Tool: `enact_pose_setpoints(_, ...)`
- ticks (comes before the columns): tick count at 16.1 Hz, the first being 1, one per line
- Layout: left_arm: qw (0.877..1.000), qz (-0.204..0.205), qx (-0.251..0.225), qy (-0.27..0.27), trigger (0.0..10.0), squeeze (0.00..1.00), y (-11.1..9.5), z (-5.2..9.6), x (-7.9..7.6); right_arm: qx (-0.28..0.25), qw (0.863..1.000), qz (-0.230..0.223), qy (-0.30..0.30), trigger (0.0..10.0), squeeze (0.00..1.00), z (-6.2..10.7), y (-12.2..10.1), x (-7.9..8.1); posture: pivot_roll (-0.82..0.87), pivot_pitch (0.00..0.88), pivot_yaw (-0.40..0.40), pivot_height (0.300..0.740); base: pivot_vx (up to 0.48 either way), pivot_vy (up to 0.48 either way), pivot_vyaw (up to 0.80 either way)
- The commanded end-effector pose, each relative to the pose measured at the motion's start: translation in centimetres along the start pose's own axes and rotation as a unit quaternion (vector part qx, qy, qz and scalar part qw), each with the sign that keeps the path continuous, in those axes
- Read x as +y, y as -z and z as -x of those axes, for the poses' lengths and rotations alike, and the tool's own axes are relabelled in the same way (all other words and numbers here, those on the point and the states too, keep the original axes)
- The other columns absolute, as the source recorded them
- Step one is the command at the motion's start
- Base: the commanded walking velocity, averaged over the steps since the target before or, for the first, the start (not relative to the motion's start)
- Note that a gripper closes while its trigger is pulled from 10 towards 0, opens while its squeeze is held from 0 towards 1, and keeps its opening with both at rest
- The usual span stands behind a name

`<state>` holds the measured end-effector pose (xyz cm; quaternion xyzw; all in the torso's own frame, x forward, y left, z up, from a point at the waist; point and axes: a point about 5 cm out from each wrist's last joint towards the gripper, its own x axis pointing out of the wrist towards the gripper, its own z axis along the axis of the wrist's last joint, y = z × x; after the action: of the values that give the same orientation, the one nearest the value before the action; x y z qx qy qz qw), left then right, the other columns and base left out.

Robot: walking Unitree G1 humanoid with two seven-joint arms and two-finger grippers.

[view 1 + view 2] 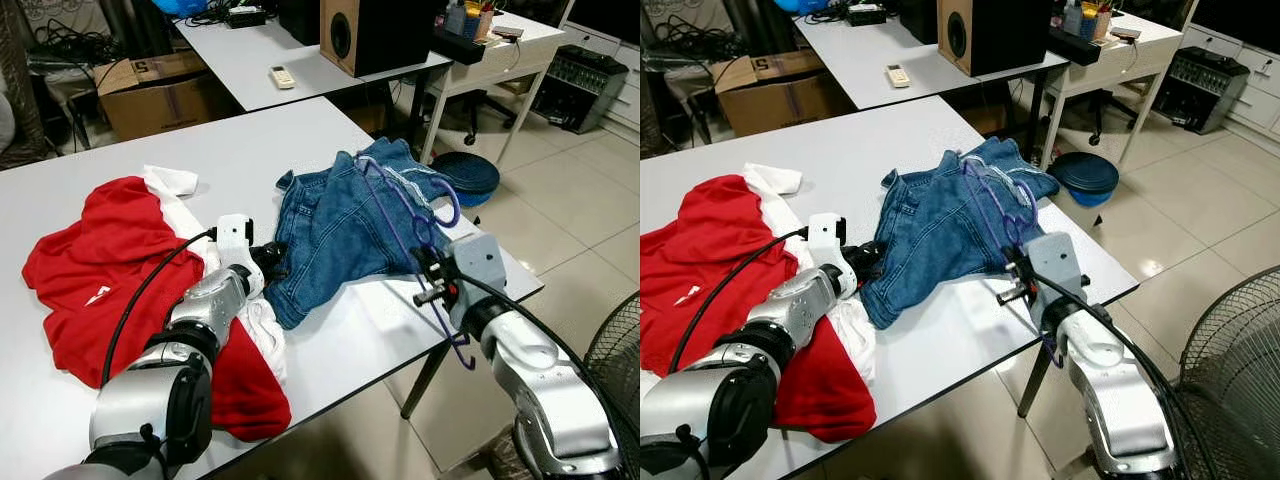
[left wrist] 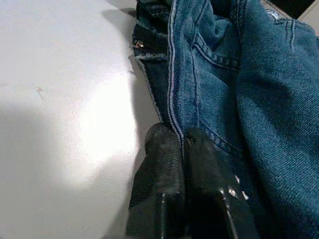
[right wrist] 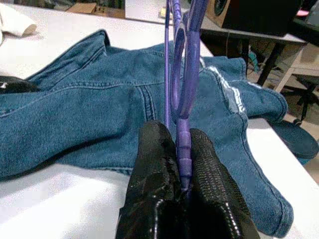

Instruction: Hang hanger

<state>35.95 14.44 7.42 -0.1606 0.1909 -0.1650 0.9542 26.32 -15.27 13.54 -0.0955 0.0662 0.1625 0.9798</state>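
Observation:
A pair of blue denim jeans (image 1: 340, 225) lies crumpled on the white table (image 1: 240, 150). My right gripper (image 1: 432, 272) is shut on a purple hanger (image 1: 400, 215), holding it over the jeans near the table's right edge; the hanger's neck sits clamped between the black fingers (image 3: 159, 164). My left gripper (image 1: 272, 258) is shut on the waistband edge of the jeans (image 2: 172, 99) at their left side, pressed down at the table top.
A red and white shirt (image 1: 110, 270) lies on the table's left, under my left arm. Behind stand a second table with a speaker (image 1: 375, 30) and a remote (image 1: 282, 76), and a cardboard box (image 1: 150, 90). A fan (image 1: 615, 360) stands at the right, a blue basin (image 1: 470, 175) on the floor.

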Motion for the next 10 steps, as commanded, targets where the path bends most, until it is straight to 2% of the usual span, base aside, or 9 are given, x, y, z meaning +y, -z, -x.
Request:
enact_pose_setpoints(1,1.0,-0.002,-0.017,0.011,0.0,0.0,-1.6,-0.3,-0.4,-0.007,1.0,0.002,0.014,10.0,0.0,0.0,-0.1,-0.2,-0.25,0.0,0.083,0.74,0.0,0.0,0.0)
enact_pose_setpoints(3,0.999,-0.017,-0.045,0.015,0.0,0.0,-3.7,-0.7,-0.9,-0.012,1.0,0.003,0.025,10.0,0.0,0.0,-0.2,-0.5,-0.25,0.0,0.094,0.74,0.0,0.0,0.0)
enact_pose_setpoints(5,0.992,-0.05,-0.11,0.019,0.0,0.0,-8.3,-0.8,-1.7,-0.019,0.999,0.004,0.037,10.0,0.0,-0.1,-0.4,-1.0,-0.25,0.0,0.098,0.74,0.0,0.0,0.0)
enact_pose_setpoints(6,0.992,-0.05,-0.11,0.019,0.0,0.0,-8.3,-0.8,-1.7,-0.019,0.999,0.004,0.037,10.0,0.0,-0.1,-0.4,-1.0,-0.25,0.0,0.098,0.74,0.0,0.0,0.0)
enact_pose_setpoints(7,0.975,-0.115,-0.188,0.029,0.0,0.0,-13.6,-0.2,-2.8,-0.032,0.998,0.004,0.046,10.0,0.0,-0.2,-0.6,-1.2,-0.24,0.0,0.099,0.74,0.0,0.0,0.0)
enact_pose_setpoints(8,0.95,-0.174,-0.258,0.032,0.0,0.0,-18.4,1.0,-3.8,-0.044,0.997,0.002,0.056,10.0,0.0,-0.3,-0.9,-1.3,-0.24,0.0,0.101,0.74,0.0,0.0,0.0)
enact_pose_setpoints(9,0.918,-0.23,-0.321,0.037,0.0,0.0,-22.2,2.5,-5.1,-0.059,0.996,-0.003,0.069,10.0,0.0,-0.3,-1.3,-1.5,-0.24,0.0,0.101,0.74,0.0,0.0,0.0)
enact_pose_setpoints(10,0.88,-0.277,-0.381,0.059,0.0,0.0,-25.6,4.2,-6.8,-0.073,0.994,-0.014,0.082,10.0,0.0,-0.2,-1.7,-1.8,-0.24,0.0,0.101,0.74,0.0,0.0,0.0)
